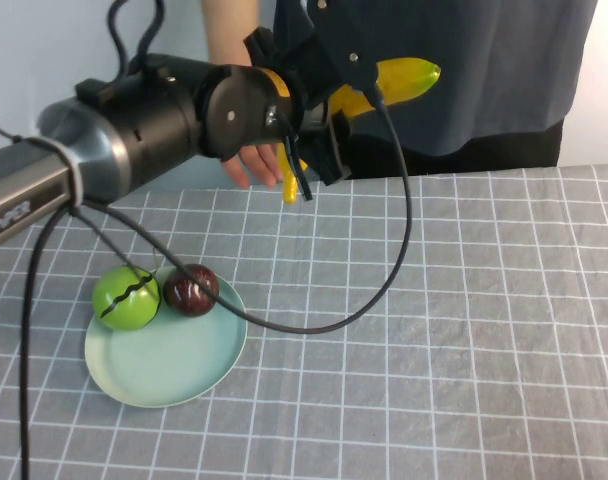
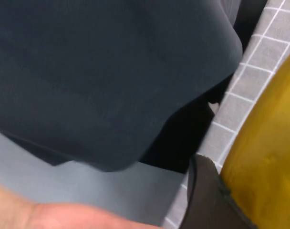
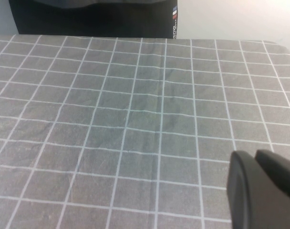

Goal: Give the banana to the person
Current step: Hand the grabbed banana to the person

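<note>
My left gripper (image 1: 334,110) is raised above the table's far edge and shut on the banana (image 1: 404,80), bright yellow with a greenish tip. The tip points right, across the front of the person (image 1: 464,70) in a dark navy top standing behind the table. The banana's other end hangs below the jaws. The person's bare hand (image 1: 252,163) is just below and left of the gripper. In the left wrist view the banana (image 2: 269,152) lies against a dark finger (image 2: 207,200), with the navy top (image 2: 111,71) and the hand (image 2: 40,214) close. My right gripper (image 3: 253,155) is shut and empty, low over the cloth.
A light blue plate (image 1: 184,370) at the front left holds a round green fruit (image 1: 124,297) and a dark purple-red fruit (image 1: 191,289). A black cable (image 1: 384,270) loops from the left arm down over the grey checked cloth (image 1: 484,330).
</note>
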{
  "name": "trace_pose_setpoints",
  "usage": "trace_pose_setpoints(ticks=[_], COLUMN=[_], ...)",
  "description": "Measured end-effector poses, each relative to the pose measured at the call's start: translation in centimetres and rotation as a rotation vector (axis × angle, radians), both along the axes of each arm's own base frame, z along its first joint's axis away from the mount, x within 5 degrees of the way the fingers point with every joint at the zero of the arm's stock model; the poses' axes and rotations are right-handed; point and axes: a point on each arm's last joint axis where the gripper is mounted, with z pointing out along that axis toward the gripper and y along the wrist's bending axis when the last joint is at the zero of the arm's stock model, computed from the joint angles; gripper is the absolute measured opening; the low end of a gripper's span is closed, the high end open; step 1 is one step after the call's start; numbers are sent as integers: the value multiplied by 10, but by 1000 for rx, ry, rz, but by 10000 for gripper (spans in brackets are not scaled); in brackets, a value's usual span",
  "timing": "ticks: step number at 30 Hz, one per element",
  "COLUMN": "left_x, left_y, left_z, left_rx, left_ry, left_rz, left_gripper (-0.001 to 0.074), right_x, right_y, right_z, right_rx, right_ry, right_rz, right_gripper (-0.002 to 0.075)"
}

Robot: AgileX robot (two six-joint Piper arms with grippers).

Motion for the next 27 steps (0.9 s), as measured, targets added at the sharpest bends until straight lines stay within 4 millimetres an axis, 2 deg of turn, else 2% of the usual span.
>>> trace_pose_setpoints(ticks=[6,16,20,27], left_x=[2,3,13,33], left_y=[-2,2,10,22], left_z=[-7,-9,-9,-33], left_rx=[27,50,57,123], left_ry=[85,111,55,46], left_rz=[10,54,94,135], left_gripper=[303,303,303,303], right_x=[0,0,0,0], right_y=[0,0,0,0], right_z=[0,0,0,0], right_rx=[0,0,0,0], right_ry=[0,0,0,0], right_rz=[0,0,0,0], right_gripper=[-8,-8,-8,-8])
